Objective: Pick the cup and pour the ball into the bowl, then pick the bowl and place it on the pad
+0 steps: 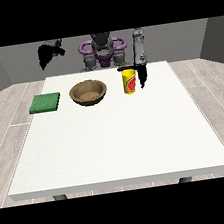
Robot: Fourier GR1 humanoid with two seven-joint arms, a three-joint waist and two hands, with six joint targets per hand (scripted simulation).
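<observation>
Three things stand in a row at the far end of the big white worktop (118, 143): a flat green square pad (45, 102), a round brown wooden bowl (88, 92) and a yellow cup with a red label (129, 81). Small gaps lie between them. The black hand at the view's right (142, 77) hangs just beside the cup.

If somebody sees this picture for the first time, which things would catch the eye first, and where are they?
Probably the yellow cup, bright against the white table, with the hand at the view's right right beside it. Next come the brown bowl to the cup's left and the green pad near the table's left edge. The hand at the view's left is raised above the far corner.
</observation>
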